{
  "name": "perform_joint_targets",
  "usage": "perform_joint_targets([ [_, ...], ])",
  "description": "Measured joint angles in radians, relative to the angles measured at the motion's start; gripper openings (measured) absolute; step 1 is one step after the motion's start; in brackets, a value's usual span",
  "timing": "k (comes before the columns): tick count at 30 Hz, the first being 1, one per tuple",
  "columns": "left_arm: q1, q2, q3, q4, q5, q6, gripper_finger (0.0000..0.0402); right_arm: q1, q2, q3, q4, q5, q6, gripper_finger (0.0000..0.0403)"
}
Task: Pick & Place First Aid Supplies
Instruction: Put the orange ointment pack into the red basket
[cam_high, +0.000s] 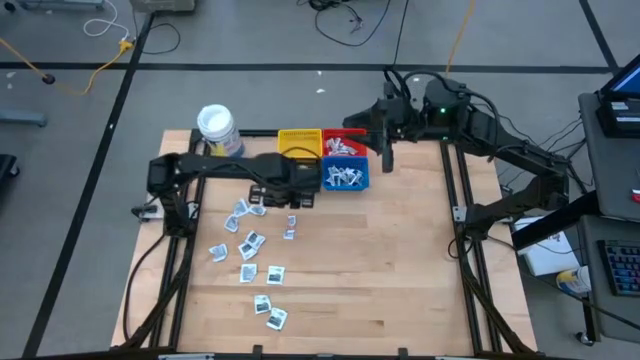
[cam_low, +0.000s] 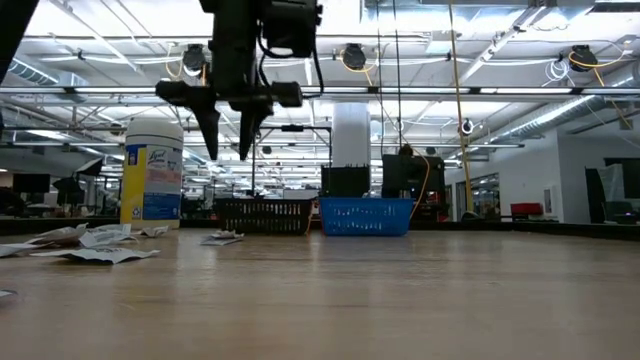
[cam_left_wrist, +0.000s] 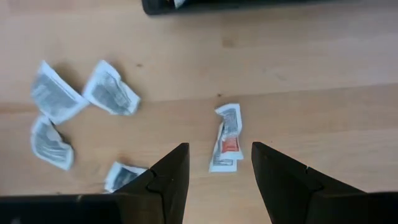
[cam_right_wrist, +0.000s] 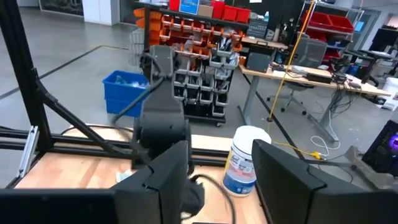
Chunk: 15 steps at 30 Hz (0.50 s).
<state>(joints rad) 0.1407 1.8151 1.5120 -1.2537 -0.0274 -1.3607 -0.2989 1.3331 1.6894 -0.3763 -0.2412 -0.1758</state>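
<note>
At left of the overhead frame, first aid supplies, small white packets with dark marks, lie scattered across the wooden surface, trailing from left of centre down toward the lower middle. Above them, in the upper left, stands a white-lidded round jar. The left gripper hangs just left of centre, raised off the surface, its fingers spread with nothing between them; its wrist camera looks down on a long narrow packet with a red mark lying flat on the wood in the gap between the fingers, four more crumpled packets off toward the frame's left. Just right of that arm, at upper centre, sit a yellow bin, a red bin and a blue bin, the red and blue ones holding more white packets. Farther right, the right gripper hovers beside the bins at upper right of centre, fingers apart and empty.
</note>
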Motion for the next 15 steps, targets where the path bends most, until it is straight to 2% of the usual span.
perform_joint_targets([
  [15, -0.043, 0.230, 0.000, 0.105, 0.037, -0.044, 0.0177, 0.000, 0.000, 0.000, -0.036, -0.001, -0.005, 0.0173],
])
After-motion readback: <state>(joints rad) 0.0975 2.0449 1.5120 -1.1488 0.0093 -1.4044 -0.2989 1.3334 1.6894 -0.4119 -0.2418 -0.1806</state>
